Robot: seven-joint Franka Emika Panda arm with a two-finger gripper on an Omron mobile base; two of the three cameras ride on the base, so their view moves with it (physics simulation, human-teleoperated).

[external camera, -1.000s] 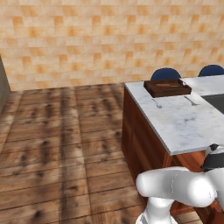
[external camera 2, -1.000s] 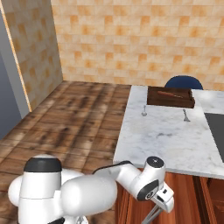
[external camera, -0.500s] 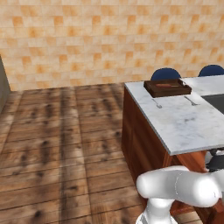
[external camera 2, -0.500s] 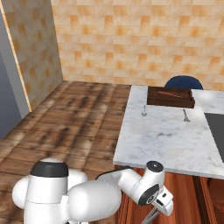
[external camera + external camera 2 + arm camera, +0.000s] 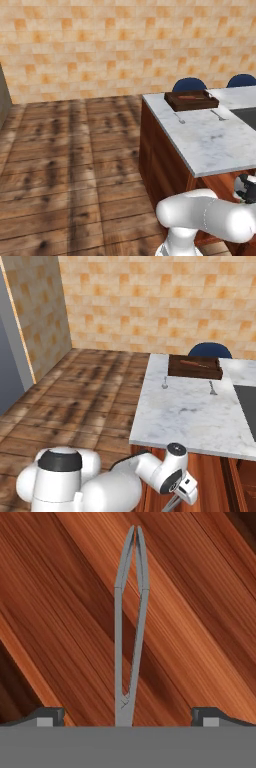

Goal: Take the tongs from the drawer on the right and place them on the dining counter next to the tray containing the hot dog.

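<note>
The tongs (image 5: 130, 622) lie in my hand camera on the warm wood of the drawer (image 5: 200, 637) floor, running from the joined end at six o'clock up to the tips, which nearly meet at twelve. My gripper (image 5: 127, 714) sits right over that joined end with its fingers spread as wide as they go, one fingertip (image 5: 50, 714) at about eight o'clock and the other at four, each well clear of the metal, so nothing is pinched yet. Compared with a second ago, the arm has sunk only slightly: in the right base camera the wrist is still low at five o'clock, and in the left base camera the forearm has barely moved from five o'clock. The cameras themselves have not shifted, so the base is parked and only the arm is reaching down. I read that as the descent into the drawer being nearly done, with the close on the tongs as my next move. Further out, the dining counter (image 5: 190, 411) carries the tray (image 5: 195, 367) at its far end, between two and three o'clock in the right base camera, with the hot dog (image 5: 196, 362) a thin reddish streak inside it, and two small silver utensils (image 5: 164, 383) lie just in front of the tray.
</note>
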